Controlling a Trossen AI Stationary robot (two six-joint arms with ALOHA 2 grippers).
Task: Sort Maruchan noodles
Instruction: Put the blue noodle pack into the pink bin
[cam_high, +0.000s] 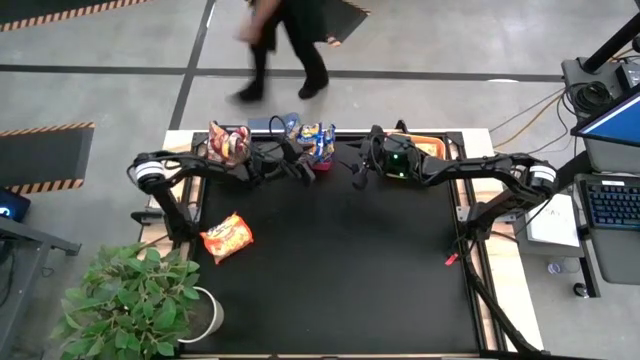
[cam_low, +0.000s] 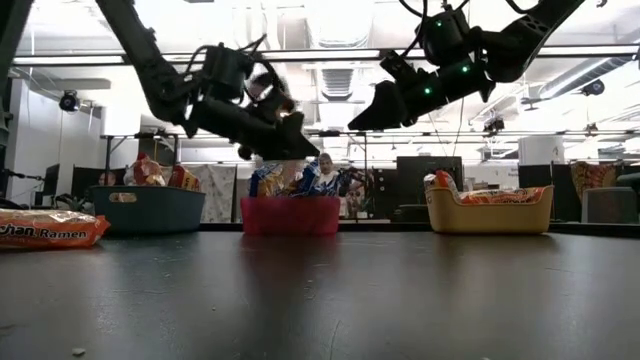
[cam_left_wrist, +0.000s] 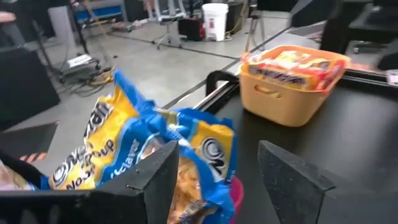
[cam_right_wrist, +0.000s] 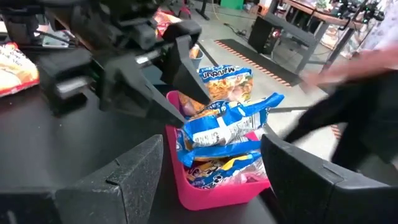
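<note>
The red bin (cam_high: 322, 160) at the table's far edge holds several blue-and-yellow noodle packets (cam_right_wrist: 221, 127), some standing above its rim. My left gripper (cam_high: 305, 168) hangs open right at the bin's left side, just above the packets (cam_left_wrist: 155, 137). My right gripper (cam_high: 358, 175) is open, raised a little to the right of the bin (cam_right_wrist: 211, 186). One orange packet (cam_high: 227, 237) lies flat on the table near the left edge. Orange and red packets fill the dark grey bin (cam_high: 228, 142) and the orange bin (cam_high: 422, 148). My left gripper has one open finger (cam_left_wrist: 152, 183) right in front of a blue-and-yellow packet's crinkled top (cam_left_wrist: 186, 134) in the red bin. Whether that finger touches the packet, I cannot tell.
The three bins stand in a row along the far edge. A potted plant (cam_high: 130, 300) overhangs the near left corner. A small red thing (cam_high: 452, 259) lies at the right edge. A person (cam_high: 285, 45) walks on the floor beyond the table. The black table middle (cam_high: 350, 270) is bare.
</note>
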